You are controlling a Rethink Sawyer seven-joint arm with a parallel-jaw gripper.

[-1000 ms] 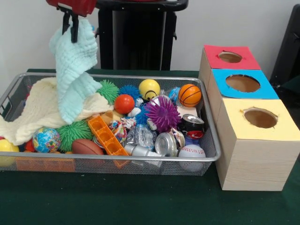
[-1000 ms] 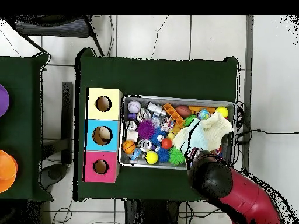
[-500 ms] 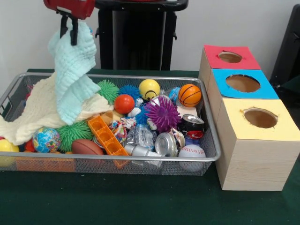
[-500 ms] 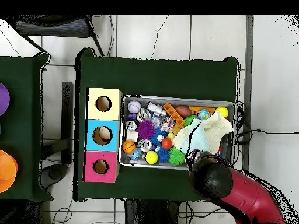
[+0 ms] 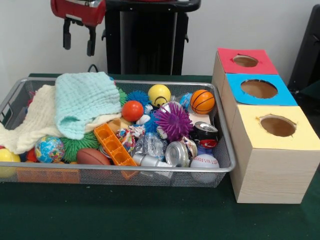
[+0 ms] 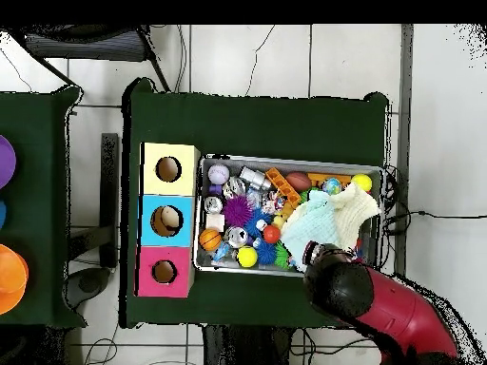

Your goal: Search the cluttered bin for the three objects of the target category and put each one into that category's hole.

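Two cloths (image 5: 80, 102) cover toys at the bin's (image 5: 150, 172) nine o'clock; my claw (image 5: 77, 39) hangs open, empty.

Plain pale wall (image 5: 30, 45); light tiled floor (image 6: 247, 57), possibly cables.

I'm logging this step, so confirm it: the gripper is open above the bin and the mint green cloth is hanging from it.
Not quite. The gripper is open above the bin, but it holds nothing. The mint green cloth lies in the bin, draped over the cream cloth and the clutter beneath. The front view shows this plainly.
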